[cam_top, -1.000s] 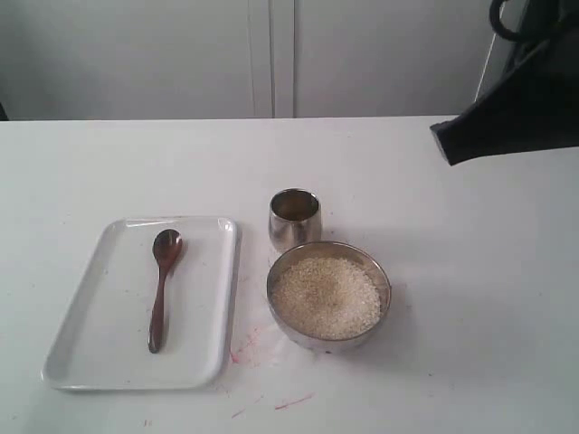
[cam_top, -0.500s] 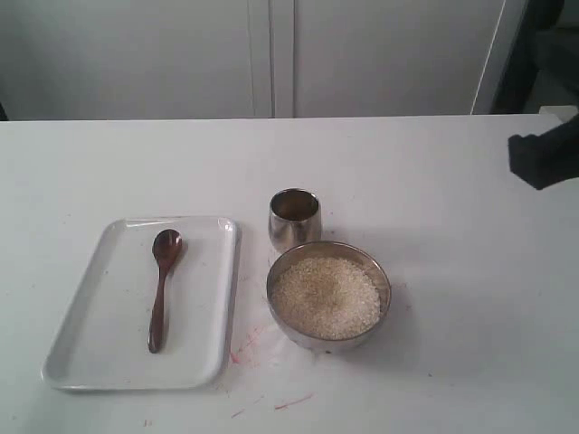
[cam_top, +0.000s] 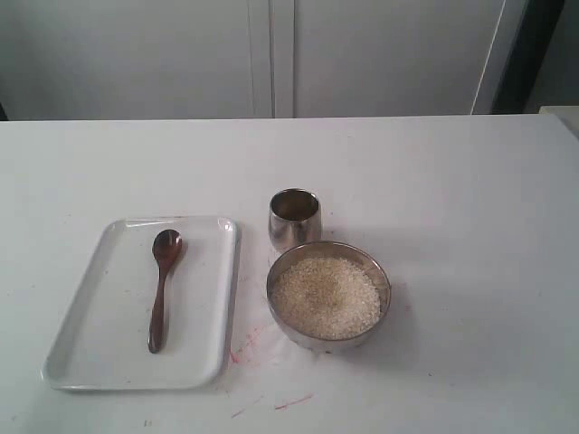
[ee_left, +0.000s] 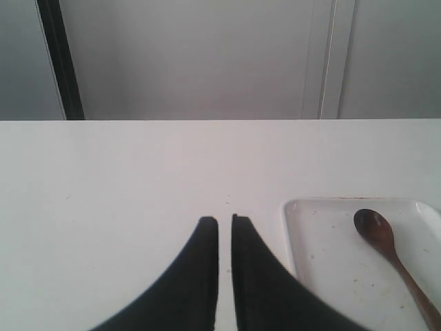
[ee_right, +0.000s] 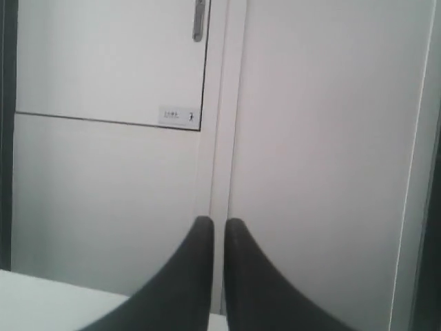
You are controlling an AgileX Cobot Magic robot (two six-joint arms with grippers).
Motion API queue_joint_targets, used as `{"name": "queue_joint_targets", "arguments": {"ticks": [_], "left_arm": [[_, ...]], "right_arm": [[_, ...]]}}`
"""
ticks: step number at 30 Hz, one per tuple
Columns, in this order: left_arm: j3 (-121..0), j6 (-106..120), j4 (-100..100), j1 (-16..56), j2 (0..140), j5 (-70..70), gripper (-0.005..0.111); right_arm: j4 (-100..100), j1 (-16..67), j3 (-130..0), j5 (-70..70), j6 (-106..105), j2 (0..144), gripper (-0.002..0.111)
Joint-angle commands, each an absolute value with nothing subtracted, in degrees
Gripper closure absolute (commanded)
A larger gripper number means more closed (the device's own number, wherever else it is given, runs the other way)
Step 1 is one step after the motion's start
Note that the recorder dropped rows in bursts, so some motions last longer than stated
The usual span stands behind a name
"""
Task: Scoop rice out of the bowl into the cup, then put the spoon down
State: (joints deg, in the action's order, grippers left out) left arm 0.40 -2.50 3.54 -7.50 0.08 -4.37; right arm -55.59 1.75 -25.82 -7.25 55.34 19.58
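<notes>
Exterior view shows spoon (cam_top: 161, 294) lying on tray (cam_top: 204, 312), rice (cam_top: 326, 297) in bowl (cam_top: 318, 343).

Item count:
- Wooden spoon (cam_top: 161, 289): 1.
- Steel bowl (cam_top: 387, 287): 1.
- Steel cup (cam_top: 294, 226): 1.
- Rice (cam_top: 326, 297): 1 mass, grains too small and too many to count.
- White tray (cam_top: 204, 307): 1.
- Table (cam_top: 470, 226): 1.
- Pincers: 2, left pincer (ee_left: 224, 222) and right pincer (ee_right: 218, 222), two dark fingers on each.

- White tray (cam_top: 204, 298) lies flat on the white table (cam_top: 452, 181).
- Red smudges (cam_top: 244, 348) mark the table beside the tray.
- Pale cabinet doors (cam_top: 362, 54) stand behind.
</notes>
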Motion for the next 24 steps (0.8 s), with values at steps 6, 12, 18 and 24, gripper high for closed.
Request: {"name": "queue_joint_targets", "arguments": {"ticks": [6,12,18,24], "left_arm": [[0.0,-2.8,3.8,-7.3,0.0,-4.7,0.092],[0.0,-2.8,3.8,-7.3,0.0,-4.7,0.092],[0.0,-2.8,3.8,-7.3,0.0,-4.7,0.092],[0.0,-2.8,3.8,-7.3,0.0,-4.7,0.092]], "right_arm": [[-52.4,-8.9,-17.4,-14.0,55.7,10.6,0.101],[-54.2,-15.5,-12.0,-18.6,55.7,6.1,0.101],[-54.5,-20.0,-7.4,-18.6,55.8,1.0,0.101],[-60.3,-20.7,-4.6,-17.9,56.1,0.1,0.101]]}}
